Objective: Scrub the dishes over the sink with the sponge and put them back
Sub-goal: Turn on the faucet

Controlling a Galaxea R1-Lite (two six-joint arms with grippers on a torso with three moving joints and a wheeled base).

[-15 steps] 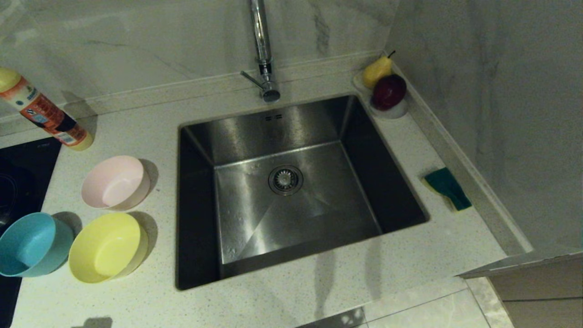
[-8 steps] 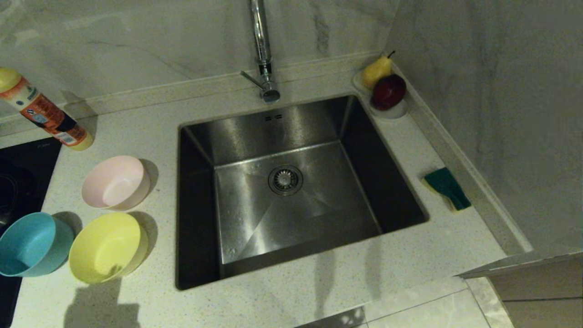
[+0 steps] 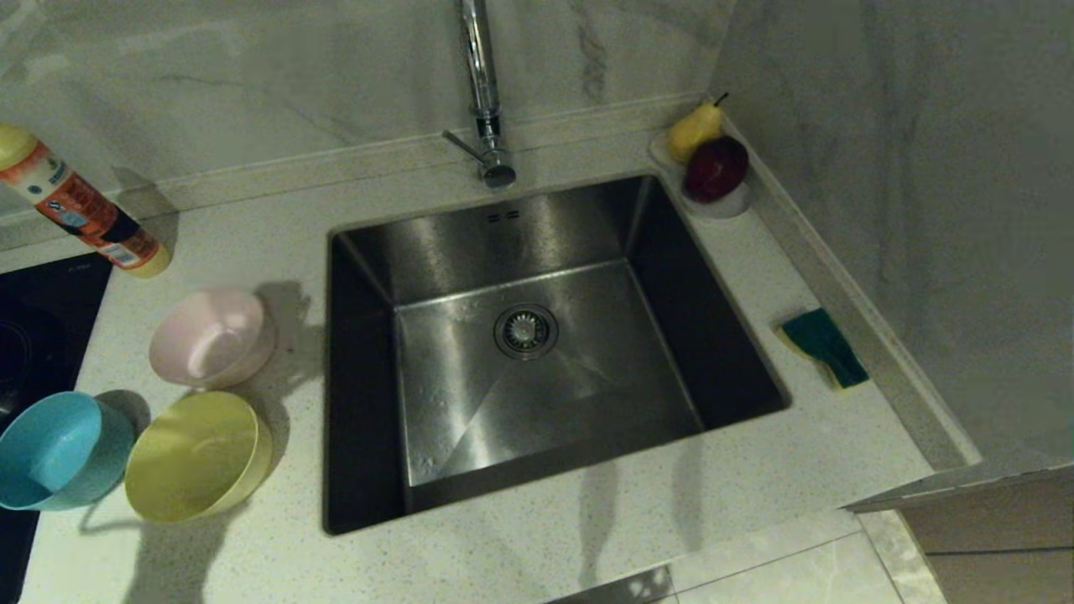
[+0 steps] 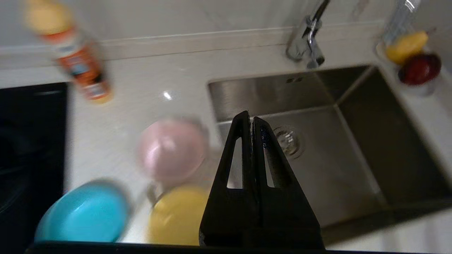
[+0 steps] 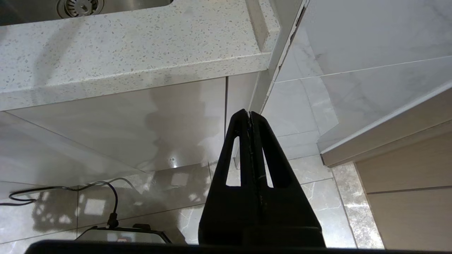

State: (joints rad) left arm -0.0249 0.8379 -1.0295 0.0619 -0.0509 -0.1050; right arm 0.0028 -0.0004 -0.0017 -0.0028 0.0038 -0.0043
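Note:
Three bowls stand on the counter left of the sink [image 3: 537, 226]: a pale pink one [image 3: 211, 337], a yellow one [image 3: 195, 455] and a light blue one [image 3: 57, 451]. The sponge [image 3: 824, 346], green over yellow, lies on the counter right of the sink by the wall. My left gripper [image 4: 251, 121] is shut and empty, high above the counter, toward the front, short of the bowls and the sink. It is outside the head view; only its shadow falls on the bowls. My right gripper [image 5: 249, 114] is shut and empty, parked just out past the counter's front edge, above the height of its top.
A tap [image 3: 485, 101] rises behind the sink. An orange-labelled bottle [image 3: 80, 205] stands at the back left beside a black hob [image 3: 42, 327]. A white dish with a pear [image 3: 695, 130] and a dark red fruit [image 3: 716, 168] sits in the back right corner.
A shadow has spread from the front edge up over the yellow and pink bowls, as my left arm rises over the counter. The bowls, the sponge and the right arm have not moved.

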